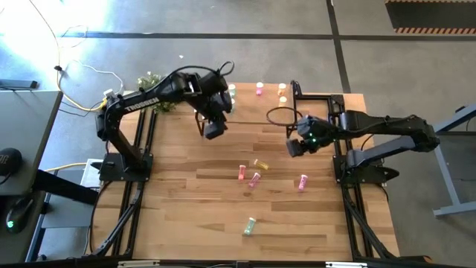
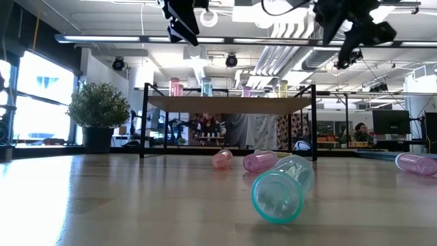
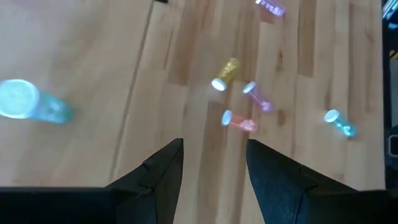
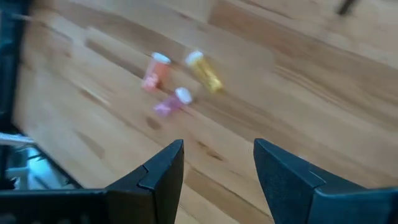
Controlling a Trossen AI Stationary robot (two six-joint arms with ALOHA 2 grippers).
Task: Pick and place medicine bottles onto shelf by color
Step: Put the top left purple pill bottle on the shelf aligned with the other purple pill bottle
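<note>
Both grippers hang open and empty above the table. My left gripper (image 1: 213, 130) (image 3: 212, 146) is near the shelf's left end. My right gripper (image 1: 293, 147) (image 4: 217, 149) is right of the middle. The shelf (image 2: 229, 104) stands at the far edge with several bottles upright on its top, among them a mint-green one (image 3: 25, 102). On the table lie a salmon-red bottle (image 1: 242, 173), a yellow-orange bottle (image 1: 260, 164), two pink bottles (image 1: 255, 179) (image 1: 303, 182), and a mint-green bottle (image 1: 250, 225) nearer the front, all on their sides.
A potted plant (image 2: 100, 113) stands at the far left corner. Black frame rails (image 1: 141, 149) run along the table's left and right sides. Bare wood lies at the near left (image 1: 186, 216). People and desks show in the room behind.
</note>
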